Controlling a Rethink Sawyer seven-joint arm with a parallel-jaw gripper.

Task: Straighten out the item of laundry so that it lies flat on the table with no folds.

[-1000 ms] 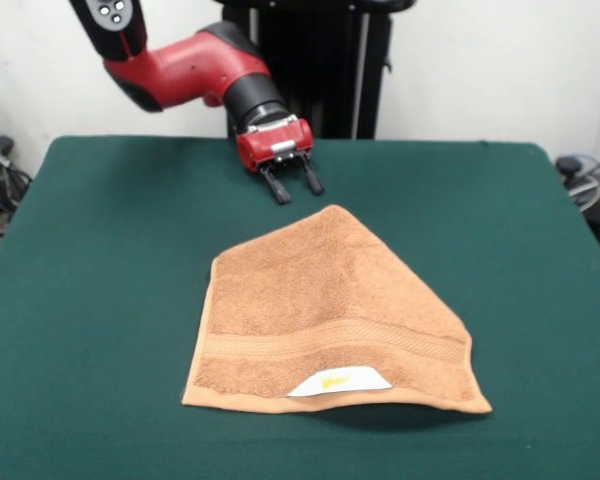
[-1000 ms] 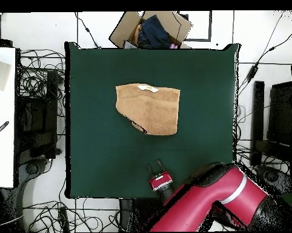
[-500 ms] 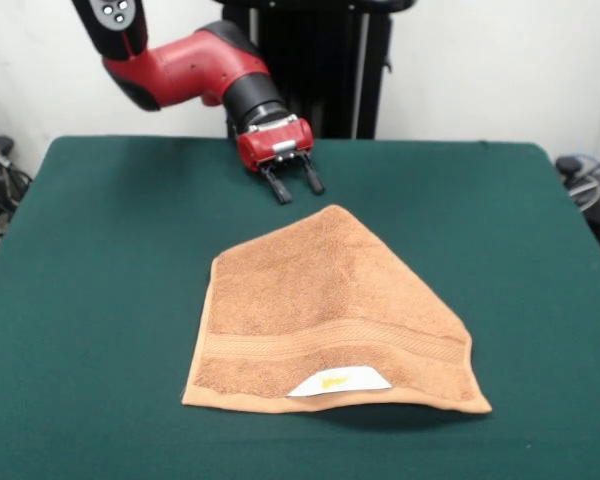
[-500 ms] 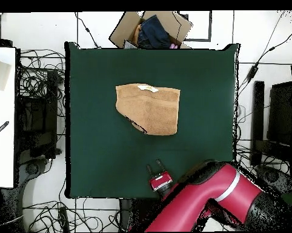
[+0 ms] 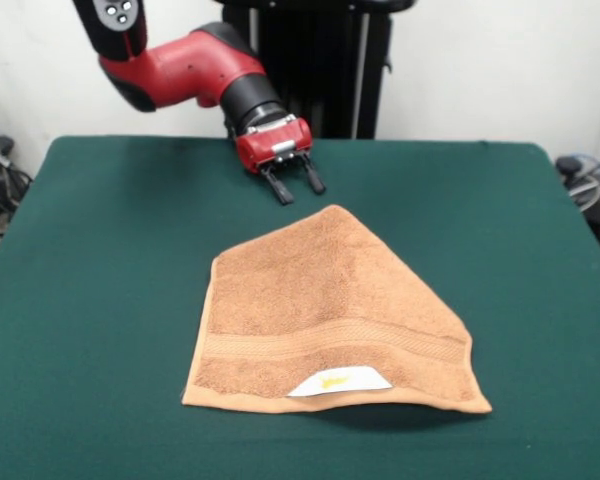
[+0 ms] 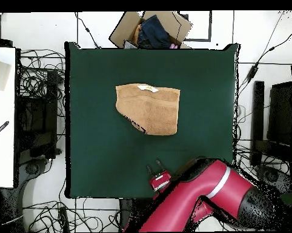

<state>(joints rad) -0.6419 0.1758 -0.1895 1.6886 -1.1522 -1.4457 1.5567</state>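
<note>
The item of laundry [image 5: 325, 315] is an orange-tan towel lying near the middle of the green table [image 5: 100, 300]. Its far right part is folded over, so its outline comes to a point at the far side. A woven band and a white label with a yellow mark run along its near edge. In the overhead view the towel [image 6: 149, 108] shows a folded corner at its lower left. My gripper [image 5: 295, 187] hangs just beyond the towel's pointed far end, open, with nothing between its fingers. From above the gripper [image 6: 153, 166] sits near the table's bottom edge.
A cardboard box [image 6: 151, 29] with dark clothing stands off the table past its top edge in the overhead view. Cables and dark equipment lie on the floor along both sides. A white surface [image 6: 2, 115] is at the far left.
The gripper stays where it was and stays open. The arm's upper links have swung a little behind it. The towel has not moved.
</note>
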